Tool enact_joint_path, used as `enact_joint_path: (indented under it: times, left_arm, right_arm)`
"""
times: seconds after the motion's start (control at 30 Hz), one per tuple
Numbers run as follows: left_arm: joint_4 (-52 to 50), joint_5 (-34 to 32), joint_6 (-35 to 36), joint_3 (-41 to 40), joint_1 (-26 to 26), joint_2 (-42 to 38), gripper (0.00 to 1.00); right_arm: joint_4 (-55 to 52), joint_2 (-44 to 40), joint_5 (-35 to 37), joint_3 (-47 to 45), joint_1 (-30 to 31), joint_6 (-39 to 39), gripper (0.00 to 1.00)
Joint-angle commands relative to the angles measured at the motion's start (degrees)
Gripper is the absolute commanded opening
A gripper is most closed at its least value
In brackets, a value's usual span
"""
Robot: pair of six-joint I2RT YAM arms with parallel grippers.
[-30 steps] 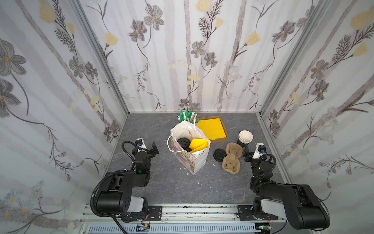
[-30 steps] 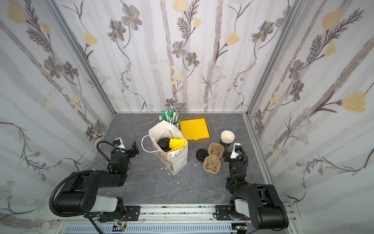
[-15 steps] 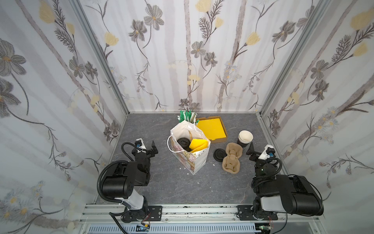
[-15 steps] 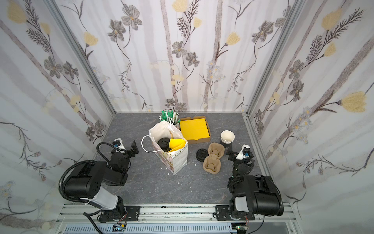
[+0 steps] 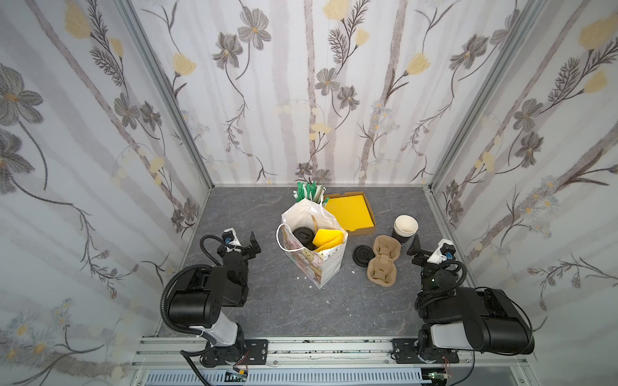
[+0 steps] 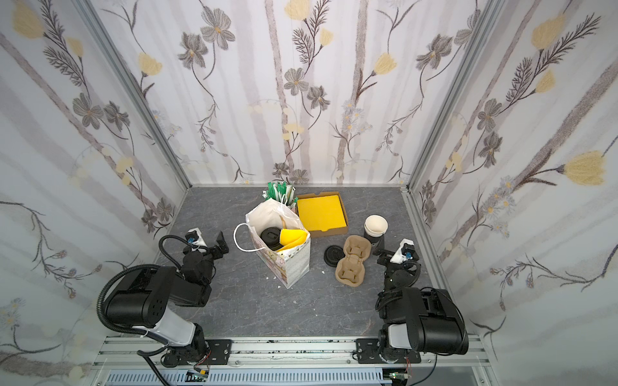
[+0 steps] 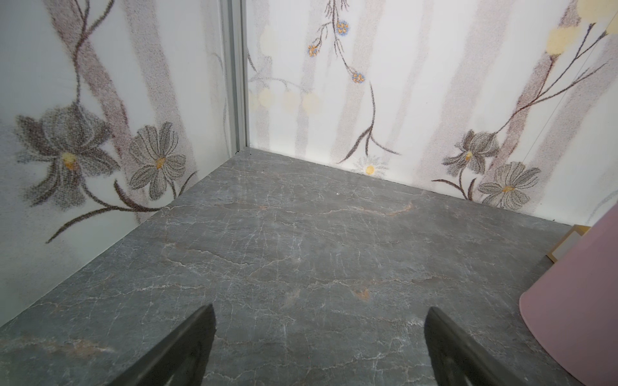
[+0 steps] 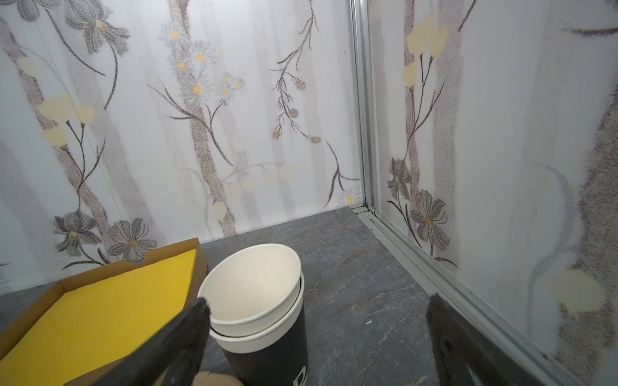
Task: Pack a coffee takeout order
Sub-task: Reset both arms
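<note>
Your left jaws and right jaws both stand wide open and empty at opposite sides of the worktop [image 5: 284, 300]. Between them, the lidded cup [image 5: 302, 235], yellow napkin [image 5: 327, 239] and tan stick [image 5: 314, 223] sit inside the upright paper bag [image 5: 322, 267].

The counter [image 5: 291, 300] lies bare along its front edge and left side. The bag [image 5: 326, 267] blocks the middle; the carrier [image 5: 381, 267], 1 cup stack [image 5: 405, 227] and the tray [image 5: 361, 231] crowd the right rear.
</note>
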Motion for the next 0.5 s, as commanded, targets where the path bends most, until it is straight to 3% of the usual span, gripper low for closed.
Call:
enact_joint_path:
  times: [0.0, 0.07, 0.13, 0.23, 0.47]
  left_arm:
    - [2.8, -1.0, -0.5, 0.2, -0.1, 0.1, 1.00]
    - [2.8, -1.0, -0.5, 0.2, -0.1, 0.1, 1.00]
    - [2.8, -1.1, -0.5, 0.2, -0.2, 0.1, 1.00]
    - [2.7, -1.3, -0.5, 0.3, -0.2, 0.2, 1.00]
    - [2.6, -1.5, -0.5, 0.3, -0.3, 0.1, 1.00]
  right_arm:
    - [5.5, -0.8, -0.2, -0.1, 0.2, -0.1, 1.00]
    - [-6.7, -2.0, -0.6, 5.9, 1.6, -2.4, 1.00]
    - [-21.5, -2.2, 6.2, 13.0, 5.9, -4.9, 1.00]
    - [-14.7, -1.3, 4.9, 10.5, 4.6, -4.2, 1.00]
    - [-15.6, -2.2, 5.2, 10.2, 4.9, -4.4, 1.00]
